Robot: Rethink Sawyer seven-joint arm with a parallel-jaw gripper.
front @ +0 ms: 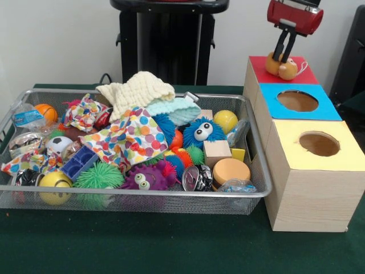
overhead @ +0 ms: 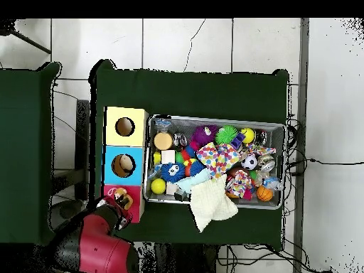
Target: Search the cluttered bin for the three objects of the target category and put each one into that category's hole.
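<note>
Red box top [front: 259, 67], and the gripper [front: 283, 59] hangs right over it, fingers clamped on an orange toy [front: 281, 68] sitting above that box; the wire bin [front: 251, 137] beside it brims with clutter.

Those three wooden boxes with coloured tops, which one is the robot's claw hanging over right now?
The red-topped box, the one farthest back in the front view. The gripper holds a small orange toy over it, while the blue-topped box and yellow-topped box have nothing above them.

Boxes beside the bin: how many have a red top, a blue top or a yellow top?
Wooden box with red top: 1
Wooden box with blue top: 1
Wooden box with yellow top: 1
Total: 3
</note>
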